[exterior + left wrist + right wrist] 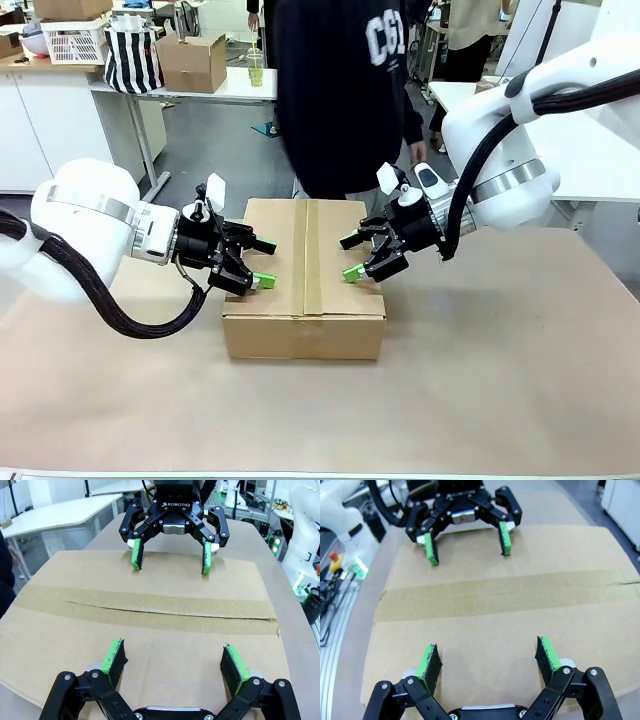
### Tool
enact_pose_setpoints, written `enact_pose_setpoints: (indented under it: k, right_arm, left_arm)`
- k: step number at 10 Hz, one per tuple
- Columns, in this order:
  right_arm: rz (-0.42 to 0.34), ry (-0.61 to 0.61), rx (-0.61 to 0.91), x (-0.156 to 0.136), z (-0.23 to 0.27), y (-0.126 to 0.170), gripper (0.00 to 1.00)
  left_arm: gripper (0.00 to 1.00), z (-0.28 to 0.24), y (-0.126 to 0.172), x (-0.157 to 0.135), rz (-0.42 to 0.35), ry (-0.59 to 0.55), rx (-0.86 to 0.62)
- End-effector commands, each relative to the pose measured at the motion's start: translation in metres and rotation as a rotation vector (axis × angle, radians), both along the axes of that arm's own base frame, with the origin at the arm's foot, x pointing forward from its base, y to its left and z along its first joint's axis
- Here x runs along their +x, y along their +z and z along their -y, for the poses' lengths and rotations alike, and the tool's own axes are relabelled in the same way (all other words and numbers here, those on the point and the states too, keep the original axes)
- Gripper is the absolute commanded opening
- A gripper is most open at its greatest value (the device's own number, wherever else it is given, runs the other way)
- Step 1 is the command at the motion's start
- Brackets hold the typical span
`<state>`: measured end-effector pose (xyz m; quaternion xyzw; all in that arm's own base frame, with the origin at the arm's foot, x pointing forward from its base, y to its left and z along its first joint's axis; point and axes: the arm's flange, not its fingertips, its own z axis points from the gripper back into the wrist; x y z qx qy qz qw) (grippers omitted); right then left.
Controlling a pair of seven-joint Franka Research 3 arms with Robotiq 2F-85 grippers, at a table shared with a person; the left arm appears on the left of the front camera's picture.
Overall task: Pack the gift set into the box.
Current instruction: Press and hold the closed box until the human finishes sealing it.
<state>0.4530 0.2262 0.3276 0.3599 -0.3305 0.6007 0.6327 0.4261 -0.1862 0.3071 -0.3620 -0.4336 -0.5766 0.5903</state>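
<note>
Counted: one box (pixel 305 290), flaps shut, one tape strip (pixel 311 262) along its seam, centred on bench (pixel 500 380). Two grippers; left gripper (pixel 263 263) and right gripper (pixel 350 257) both spread wide and empty, poised over opposite sides of box top.

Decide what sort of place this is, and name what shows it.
Probably a robotics lab: the left gripper and right gripper hover open over a taped carton, with a white worktable and a red emergency-stop button.

White table (pixel 232 88) on grey floor (pixel 215 140) bears striped bag (pixel 133 58) and small carton (pixel 192 62).
</note>
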Motion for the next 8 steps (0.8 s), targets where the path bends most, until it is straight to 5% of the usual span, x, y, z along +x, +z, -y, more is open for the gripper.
enact_pose_setpoints:
  k: [1, 8]
  right_arm:
    - [-0.003, -0.001, 0.000, -0.0004, -0.0002, -0.0010, 1.00]
    - [-0.003, -0.001, 0.000, -0.0004, -0.0002, -0.0010, 1.00]
  left_arm:
    - [1.00, -0.0014, -0.0064, -0.0057, 0.022, 0.007, -0.002]
    - [1.00, -0.0014, -0.0064, -0.0057, 0.022, 0.007, -0.002]
